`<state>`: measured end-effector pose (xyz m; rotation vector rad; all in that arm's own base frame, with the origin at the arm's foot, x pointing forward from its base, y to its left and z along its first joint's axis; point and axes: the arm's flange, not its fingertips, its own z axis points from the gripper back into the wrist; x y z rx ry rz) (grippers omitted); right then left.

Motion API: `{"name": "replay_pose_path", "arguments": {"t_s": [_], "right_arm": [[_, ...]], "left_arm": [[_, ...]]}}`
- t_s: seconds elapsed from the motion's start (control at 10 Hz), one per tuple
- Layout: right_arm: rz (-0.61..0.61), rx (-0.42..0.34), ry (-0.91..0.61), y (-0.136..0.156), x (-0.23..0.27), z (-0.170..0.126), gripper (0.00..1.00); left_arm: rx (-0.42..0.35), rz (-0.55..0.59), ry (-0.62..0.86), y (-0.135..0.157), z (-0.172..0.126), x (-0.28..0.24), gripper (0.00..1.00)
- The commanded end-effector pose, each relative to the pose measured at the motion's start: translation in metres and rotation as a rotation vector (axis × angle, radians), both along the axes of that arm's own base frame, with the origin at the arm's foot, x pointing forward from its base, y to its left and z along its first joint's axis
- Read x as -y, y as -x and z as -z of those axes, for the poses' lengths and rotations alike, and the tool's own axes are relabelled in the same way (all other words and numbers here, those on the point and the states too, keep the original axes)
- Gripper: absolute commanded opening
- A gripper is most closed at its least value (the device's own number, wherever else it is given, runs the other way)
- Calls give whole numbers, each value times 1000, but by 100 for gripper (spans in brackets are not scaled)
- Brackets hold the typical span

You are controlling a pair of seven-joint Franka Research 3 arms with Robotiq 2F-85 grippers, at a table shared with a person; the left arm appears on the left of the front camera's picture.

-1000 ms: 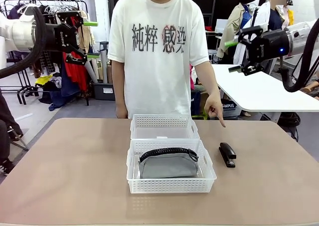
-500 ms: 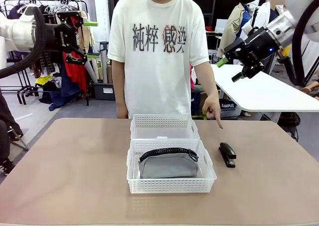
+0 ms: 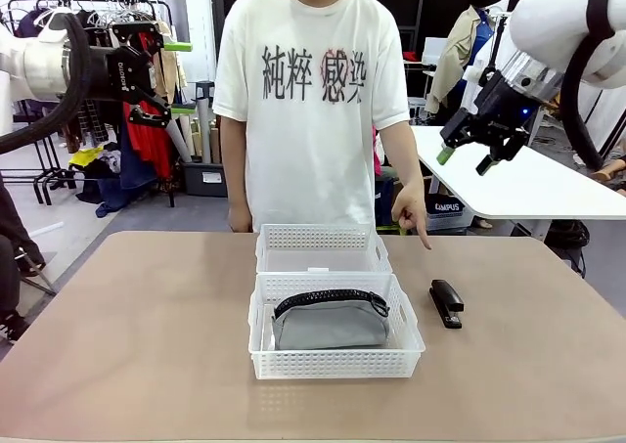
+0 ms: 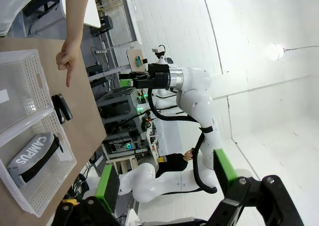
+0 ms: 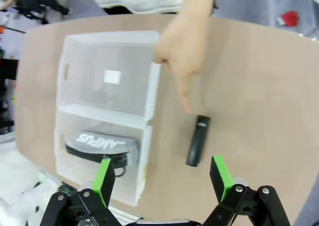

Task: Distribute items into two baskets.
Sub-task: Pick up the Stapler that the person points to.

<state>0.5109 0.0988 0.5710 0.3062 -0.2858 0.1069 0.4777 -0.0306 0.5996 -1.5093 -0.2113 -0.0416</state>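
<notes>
The soft grey pouch (image 3: pixel 331 321), black zipper on top, lies in the near basket (image 3: pixel 337 367). The small black stapler (image 3: pixel 446 302) lies on the surface (image 3: pixel 147 345) just beside it. The far basket (image 3: pixel 323 238) touches the near one. A hand (image 3: pixel 413 213) points at the stapler. The left claw (image 3: pixel 179 78) and right claw (image 3: pixel 465 160) hang high, jaws apart.

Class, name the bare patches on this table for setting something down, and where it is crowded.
Free: the table left of and before the near basket, right of the stapler, and the floor of the far basket. Crowded: the near basket, filled by the pouch; the narrow gap between it and the stapler.
</notes>
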Motion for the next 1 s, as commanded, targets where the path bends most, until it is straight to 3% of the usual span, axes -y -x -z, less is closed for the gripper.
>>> {"name": "replay_pose_path", "arguments": {"t_s": [0.0, 0.4, 0.5, 0.9], "right_arm": [[56, -13, 115, -2, -5, 7, 100], [89, -43, 336, -3, 4, 35, 100], [94, -39, 261, -6, 5, 30, 100], [63, -43, 280, -4, 12, 34, 100]], "left_arm": [[5, -7, -1, 1, -2, -1, 100], [5, -7, -1, 1, -2, -1, 100], [5, -7, -1, 1, -2, -1, 100], [5, -7, -1, 1, -2, -1, 100]]}}
